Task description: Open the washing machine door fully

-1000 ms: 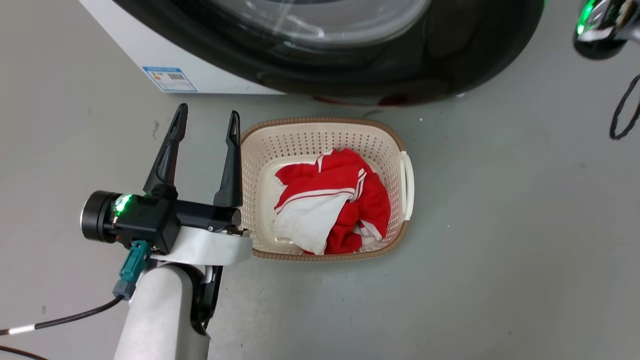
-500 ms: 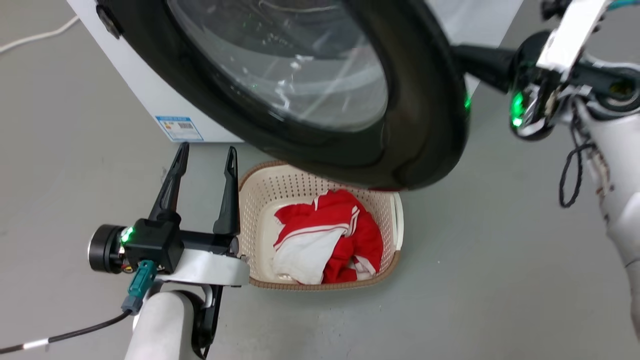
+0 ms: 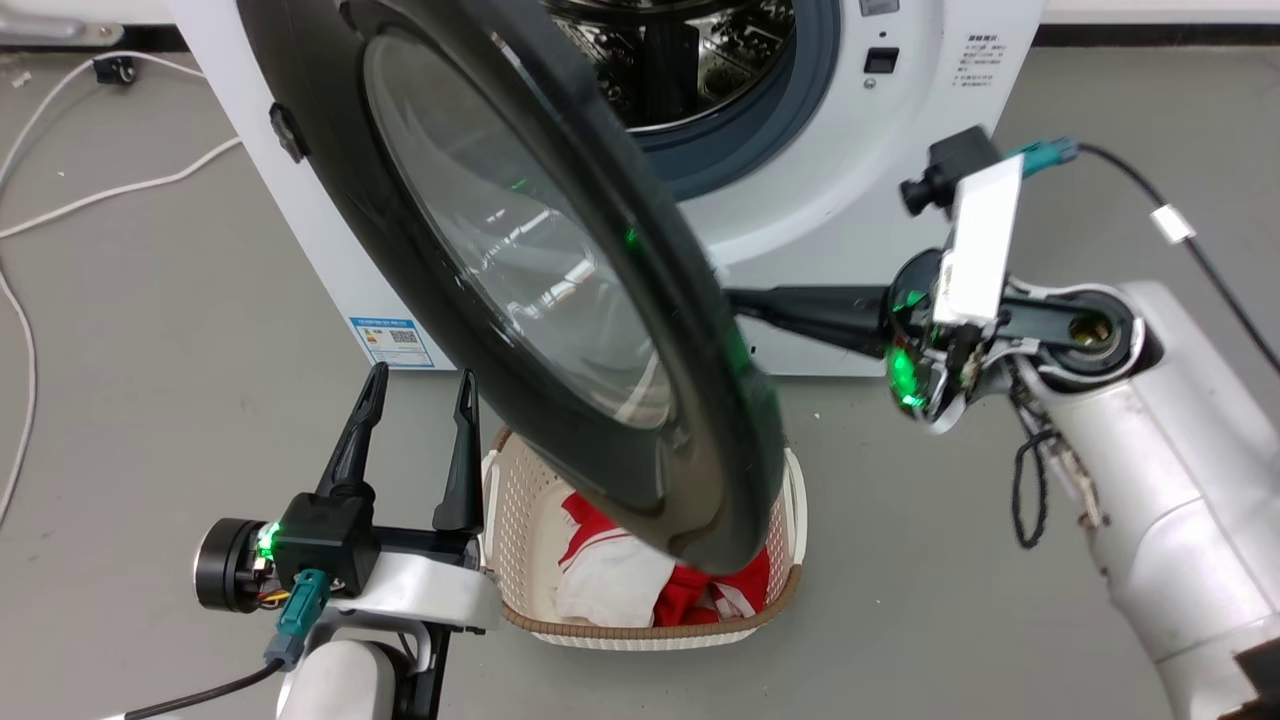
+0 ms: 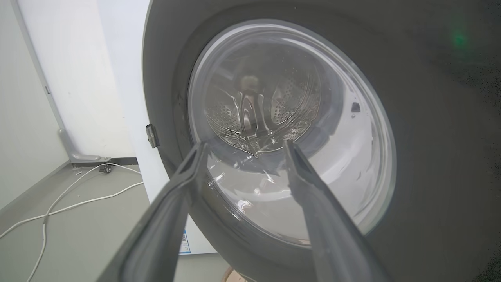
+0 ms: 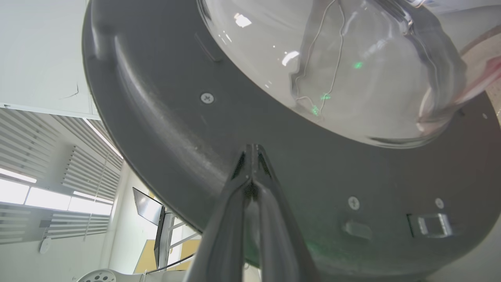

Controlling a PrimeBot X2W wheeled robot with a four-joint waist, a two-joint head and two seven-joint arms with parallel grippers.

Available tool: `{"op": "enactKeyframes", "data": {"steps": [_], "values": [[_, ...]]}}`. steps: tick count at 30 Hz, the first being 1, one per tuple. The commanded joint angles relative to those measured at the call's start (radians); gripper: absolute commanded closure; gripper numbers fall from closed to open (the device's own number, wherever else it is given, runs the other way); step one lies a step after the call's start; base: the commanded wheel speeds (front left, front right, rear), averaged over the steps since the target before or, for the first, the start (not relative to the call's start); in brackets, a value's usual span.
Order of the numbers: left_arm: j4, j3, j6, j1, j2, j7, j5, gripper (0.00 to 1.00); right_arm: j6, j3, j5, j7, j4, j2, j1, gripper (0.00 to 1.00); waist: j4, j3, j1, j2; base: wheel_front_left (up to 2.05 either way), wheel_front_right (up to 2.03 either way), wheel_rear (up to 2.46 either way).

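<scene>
One big black door [image 3: 560, 300], standing partway open off the washer [image 3: 850, 180], low edge over the basket [image 3: 640, 635] of red-and-white laundry [image 3: 610, 590]. Right gripper [image 5: 252, 149] behind it, jaws pressed together, tips right at the door's inner rim. Left gripper [image 3: 422, 380] spread wide, pointed at the door's glass, just beside the basket.

You find the washing machine [image 3: 860, 200] at the far side of the floor [image 3: 950, 580], with the drum [image 3: 690, 60] inside its front opening. The washing machine door [image 3: 560, 300] stands swung out from the machine's left edge and overhangs the laundry basket [image 3: 640, 628], which sits on the floor before the machine. Garments [image 3: 610, 590] lie in the basket. The left gripper [image 3: 422, 375] is just left of the basket, on the door's outer side. The right gripper [image 5: 251, 149] is right of the door, its tips at the inner face.
</scene>
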Motion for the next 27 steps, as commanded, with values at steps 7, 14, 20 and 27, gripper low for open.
{"op": "enactKeyframes", "data": {"steps": [7, 14, 20, 27], "values": [[0.006, -0.005, 0.005, 0.026, -0.001, -0.002, -0.006, 0.00, 0.002, 0.044, 0.021, 0.008, -0.107, 0.043, 0.093, 1.00, 0.011, -0.032, 0.0002, 0.0000, 0.00, 0.00, 0.00], [0.011, -0.012, 0.009, 0.042, -0.001, -0.002, -0.010, 0.00, 0.002, 0.076, 0.025, -0.032, -0.159, 0.068, 0.148, 1.00, 0.019, -0.050, 0.0002, 0.0000, 0.00, 0.00, 0.00], [0.014, -0.015, 0.011, 0.058, -0.001, -0.002, -0.014, 0.00, 0.002, 0.028, -0.021, -0.214, -0.185, 0.069, 0.187, 1.00, 0.019, -0.068, 0.0002, 0.0000, 0.00, 0.00, 0.00], [0.017, -0.009, 0.016, 0.077, -0.001, -0.002, -0.016, 0.00, 0.002, -0.077, -0.074, -0.473, -0.193, 0.036, 0.275, 1.00, 0.010, -0.097, 0.0002, 0.0000, 0.00, 0.00, 0.00]]}}
